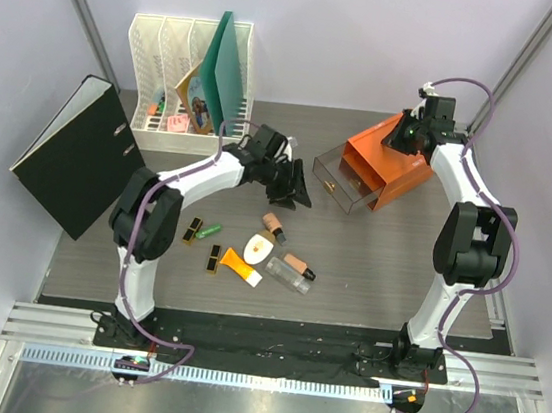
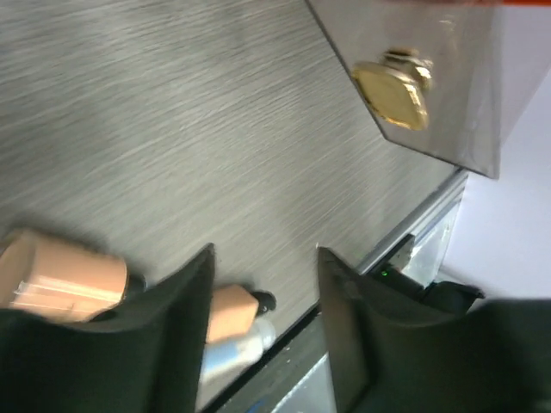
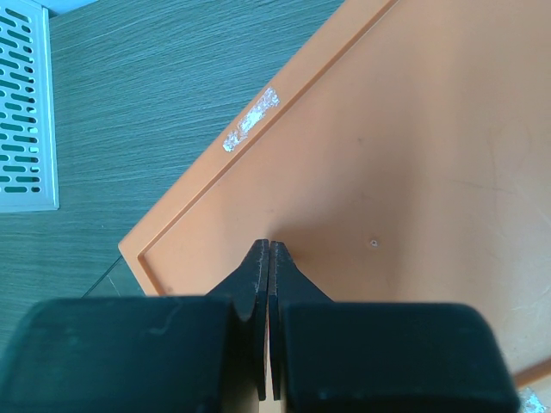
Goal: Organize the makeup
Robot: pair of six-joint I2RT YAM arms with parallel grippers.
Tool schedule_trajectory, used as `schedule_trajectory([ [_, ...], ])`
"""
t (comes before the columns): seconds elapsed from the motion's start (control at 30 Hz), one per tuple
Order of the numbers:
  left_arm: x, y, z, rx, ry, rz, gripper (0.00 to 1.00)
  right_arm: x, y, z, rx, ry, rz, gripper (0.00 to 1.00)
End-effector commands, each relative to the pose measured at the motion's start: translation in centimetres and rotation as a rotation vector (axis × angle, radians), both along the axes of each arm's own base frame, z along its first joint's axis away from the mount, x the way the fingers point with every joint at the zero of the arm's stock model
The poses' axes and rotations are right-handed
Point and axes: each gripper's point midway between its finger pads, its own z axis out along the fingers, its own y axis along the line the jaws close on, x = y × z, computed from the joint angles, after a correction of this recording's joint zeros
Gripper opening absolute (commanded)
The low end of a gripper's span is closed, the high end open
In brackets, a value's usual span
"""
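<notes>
The makeup lies in a loose group on the table: two black-gold lipsticks [image 1: 193, 229] [image 1: 214, 258], a green tube [image 1: 210, 230], an orange white-capped tube [image 1: 239, 267], a white oval compact [image 1: 258, 249], two peach black-capped bottles [image 1: 274, 225] [image 1: 299, 266] and a clear bottle [image 1: 288, 280]. My left gripper [image 1: 298, 191] is open and empty above the table, between the makeup and the drawer. In its wrist view [image 2: 263, 251] a peach bottle [image 2: 231, 311] and the clear bottle [image 2: 237, 353] show past the fingers. My right gripper [image 3: 269, 245] is shut, its tips on the orange box top [image 3: 387, 155].
The orange drawer box [image 1: 387, 163] stands at the back right with its clear drawer [image 1: 345, 178] pulled out, gold knob [image 2: 394, 90] facing left. A white file rack [image 1: 186, 80] with a green folder [image 1: 228, 65] stands at the back left. A black binder [image 1: 76, 154] leans at the left.
</notes>
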Motion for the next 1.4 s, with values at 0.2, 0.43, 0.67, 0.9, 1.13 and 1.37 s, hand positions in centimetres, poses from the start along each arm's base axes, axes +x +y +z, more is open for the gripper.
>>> schedule_trajectory([
  [0.2,-2.1,7.8,5.2,0.358,-0.235,-0.17,0.67,-4.8,0.5,-8.2,-0.01,0.308,0.034,0.01],
  [0.43,-3.7,9.6,1.6,0.47,-0.076,-0.138,0.68,-4.9,0.7,-8.7,-0.003,0.322,0.041,0.01],
  [0.67,-2.4,6.6,-0.4,0.41,0.064,-0.095,0.69,-4.9,1.2,-9.1,0.011,0.332,0.055,0.01],
  [0.9,-2.0,6.1,-2.1,0.45,0.19,-0.048,0.68,-5.2,0.8,-9.8,-0.021,0.351,0.044,0.01],
  [1.13,-2.0,7.3,-1.8,0.505,0.182,0.011,0.69,-7.2,-1.1,-12.1,-0.196,0.451,-0.029,0.01],
  [1.37,-2.2,7.4,-1.4,0.475,0.141,0.017,0.69,-8.2,2.2,-13.6,-0.027,0.415,0.083,0.01],
])
